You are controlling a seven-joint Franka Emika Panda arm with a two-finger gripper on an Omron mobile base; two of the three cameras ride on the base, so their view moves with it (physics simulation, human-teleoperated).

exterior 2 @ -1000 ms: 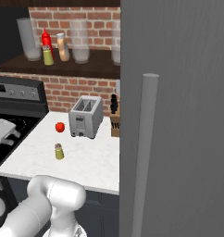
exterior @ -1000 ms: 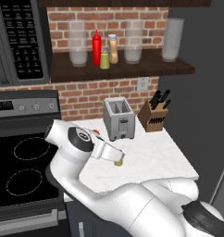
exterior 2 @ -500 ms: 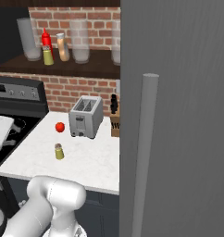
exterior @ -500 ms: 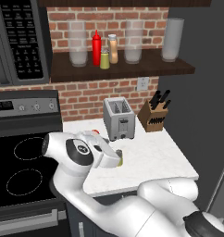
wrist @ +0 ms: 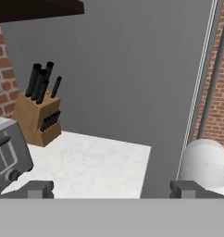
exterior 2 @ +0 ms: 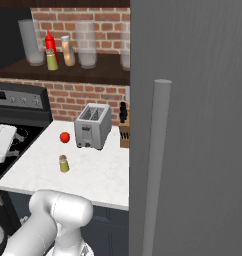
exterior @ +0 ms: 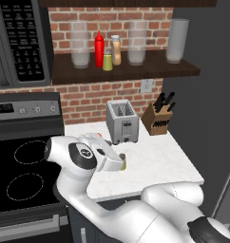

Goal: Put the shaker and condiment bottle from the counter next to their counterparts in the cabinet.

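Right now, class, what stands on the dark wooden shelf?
On the shelf: red squeeze bottle, small shaker, tan bottle and clear jars. Anything behind the jars is hidden.

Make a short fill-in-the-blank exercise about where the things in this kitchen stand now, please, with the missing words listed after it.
1. The shaker stands on the white ____, in front of the toaster.
2. The tan bottle stands on the cabinet shelf, to the right of the red ____.
3. The red condiment bottle lies to the ____ of the toaster in the right base view.

Missing words: counter; squeeze bottle; left
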